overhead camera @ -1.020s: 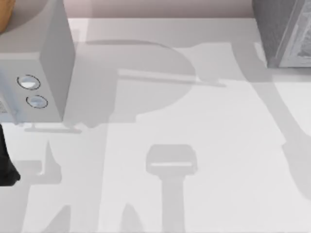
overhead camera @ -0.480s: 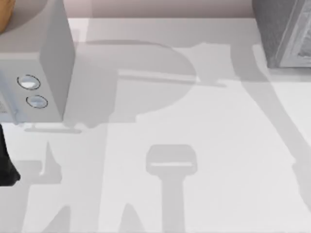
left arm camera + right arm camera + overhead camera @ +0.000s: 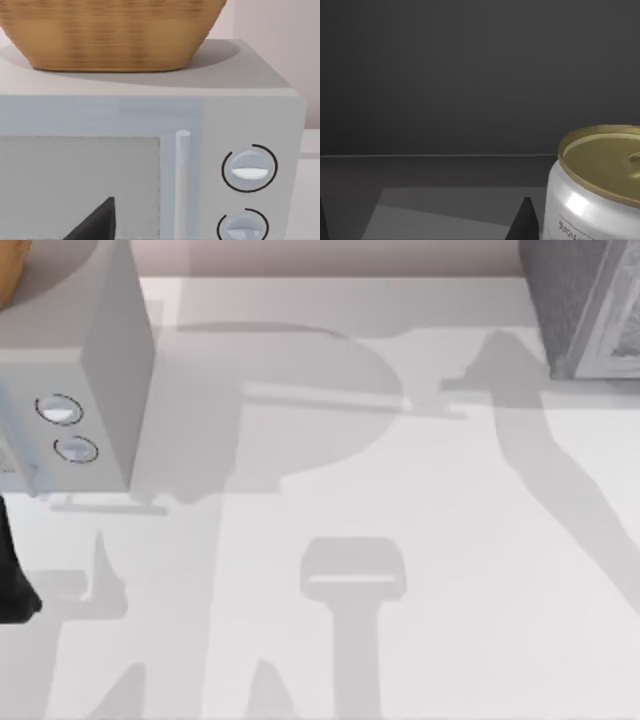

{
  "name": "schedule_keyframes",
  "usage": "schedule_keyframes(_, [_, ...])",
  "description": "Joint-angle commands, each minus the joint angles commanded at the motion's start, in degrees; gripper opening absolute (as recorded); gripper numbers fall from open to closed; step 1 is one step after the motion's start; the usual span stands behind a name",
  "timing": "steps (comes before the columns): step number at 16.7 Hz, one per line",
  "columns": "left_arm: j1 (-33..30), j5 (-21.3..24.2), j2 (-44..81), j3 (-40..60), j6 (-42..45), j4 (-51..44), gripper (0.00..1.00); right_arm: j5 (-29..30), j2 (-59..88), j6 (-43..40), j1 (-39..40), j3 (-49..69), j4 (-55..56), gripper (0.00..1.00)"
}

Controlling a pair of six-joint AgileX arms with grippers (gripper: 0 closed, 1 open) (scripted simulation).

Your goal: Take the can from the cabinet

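can standing upright inside dark cabinet | right fingers sitting beside it, state unclear | left arm facing microwave

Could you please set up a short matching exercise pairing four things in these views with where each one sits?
Things:
1. basket
2. can
3. microwave
4. cabinet

Places:
A. inside a dark compartment
B. at the table's far left
C. on top of the microwave
D. at the table's far right

Pairs: 1-C, 2-A, 3-B, 4-D
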Motion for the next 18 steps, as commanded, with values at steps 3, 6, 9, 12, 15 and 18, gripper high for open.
schedule_keyframes(3, [0.0, 0.0, 0.0, 0.0, 0.0, 0.0, 1.0, -0.1, 0.1, 0.1, -0.3, 0.2, 0.1, 0.0])
schedule_keyframes(6, [0.0, 0.0, 0.0, 0.0, 0.0, 0.0, 1.0, -0.7, -1.4, 0.1, -0.8, -1.6, 0.8, 0.0])
schedule_keyframes(9, [0.0, 0.0, 0.0, 0.0, 0.0, 0.0, 1.0, -2.9, -6.7, -0.1, -2.8, -8.9, 3.2, 0.0])
schedule_keyframes(12, [0.0, 0.0, 0.0, 0.0, 0.0, 0.0, 1.0, -6.3, -15.1, -0.3, -6.3, -21.5, 6.8, 0.0])
schedule_keyframes(15, [0.0, 0.0, 0.0, 0.0, 0.0, 0.0, 1.0, -10.8, -26.2, -0.4, -10.7, -39.3, 11.5, 0.0])
schedule_keyframes(18, [0.0, 0.0, 0.0, 0.0, 0.0, 0.0, 1.0, -15.8, -39.2, -0.5, -15.5, -60.9, 16.8, 0.0])
